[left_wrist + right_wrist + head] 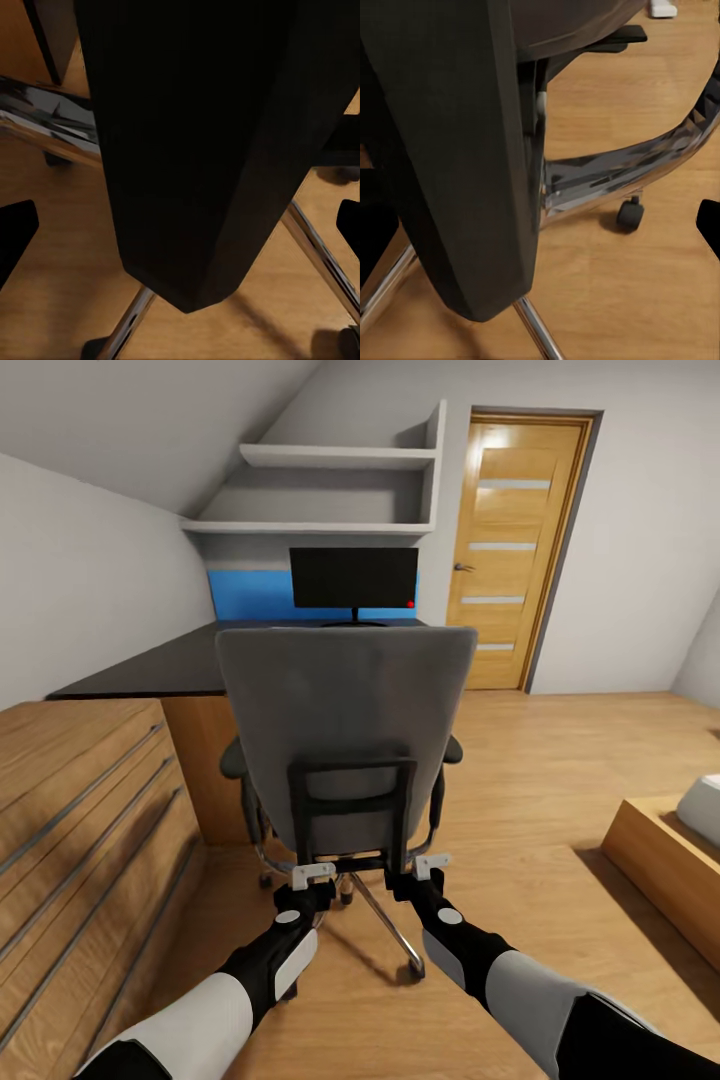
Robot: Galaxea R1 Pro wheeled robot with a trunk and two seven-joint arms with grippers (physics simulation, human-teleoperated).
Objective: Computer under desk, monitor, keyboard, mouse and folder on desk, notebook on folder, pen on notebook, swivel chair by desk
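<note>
While both grippers, left (312,876) and right (430,867), clamp the black back frame (352,810) of the swivel chair (345,730), it faces the desk (170,665), with the monitor (354,578) at its far edge. Each wrist view shows dark frame between open-set fingertips, over the chrome base (615,176).

The chair (345,730) stands upright on the wood floor with its tall grey back toward the camera, black frame at the lower back, black armrests at both sides, chrome star base on casters. It sits just before the glossy black table (150,665). On the table beyond it, the black monitor (354,577) stands upright on its stand, screen dark.
</note>
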